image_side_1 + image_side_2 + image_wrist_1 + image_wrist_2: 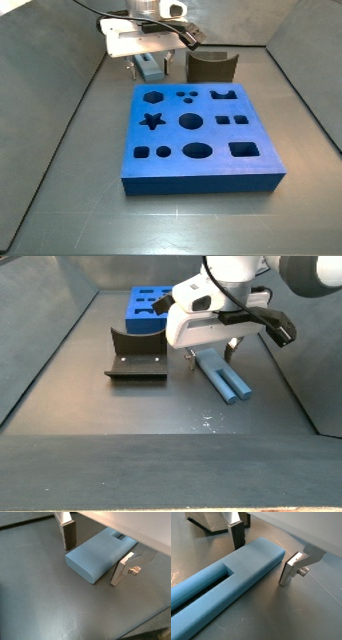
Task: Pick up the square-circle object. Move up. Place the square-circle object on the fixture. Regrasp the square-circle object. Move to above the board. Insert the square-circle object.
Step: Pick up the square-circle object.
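Note:
The square-circle object [100, 554] is a pale blue elongated block lying flat on the dark floor, with a long groove along its top [211, 592]. My gripper [93, 559] is open and low over one end of it. One finger [69, 539] stands beside one long side and the other finger [121, 572] beside the opposite side, with a gap showing at each. In a side view the gripper [214, 356] hangs over the block [230, 386], next to the dark fixture [134, 356]. The blue board [201, 135] with shaped holes lies apart from it.
The fixture [210, 66] stands just behind the board's far edge, close to the gripper [150, 65]. Its dark corner [211, 522] shows near one finger. Grey walls enclose the floor on the sides.

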You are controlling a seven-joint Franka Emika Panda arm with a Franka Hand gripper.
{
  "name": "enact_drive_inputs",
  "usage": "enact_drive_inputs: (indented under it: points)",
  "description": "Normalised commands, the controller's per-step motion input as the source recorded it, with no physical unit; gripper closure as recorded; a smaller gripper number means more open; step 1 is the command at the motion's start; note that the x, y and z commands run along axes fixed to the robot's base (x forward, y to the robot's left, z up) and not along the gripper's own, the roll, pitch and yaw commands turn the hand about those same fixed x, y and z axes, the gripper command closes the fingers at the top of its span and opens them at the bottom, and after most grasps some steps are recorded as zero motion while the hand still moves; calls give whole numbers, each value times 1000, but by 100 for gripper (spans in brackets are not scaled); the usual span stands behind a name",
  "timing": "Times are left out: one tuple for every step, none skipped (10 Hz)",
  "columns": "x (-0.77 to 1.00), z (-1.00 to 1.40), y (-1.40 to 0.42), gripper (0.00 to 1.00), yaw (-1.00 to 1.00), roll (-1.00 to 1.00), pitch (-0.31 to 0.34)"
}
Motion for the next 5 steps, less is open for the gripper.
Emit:
enact_drive_inputs:
  points:
    - [0,0,0,0,0,-9,0]
    - [0,0,0,100,0,0,0]
    - [0,0,0,100,0,0,0]
    - [0,0,0,100,0,0,0]
    - [0,0,0,100,0,0,0]
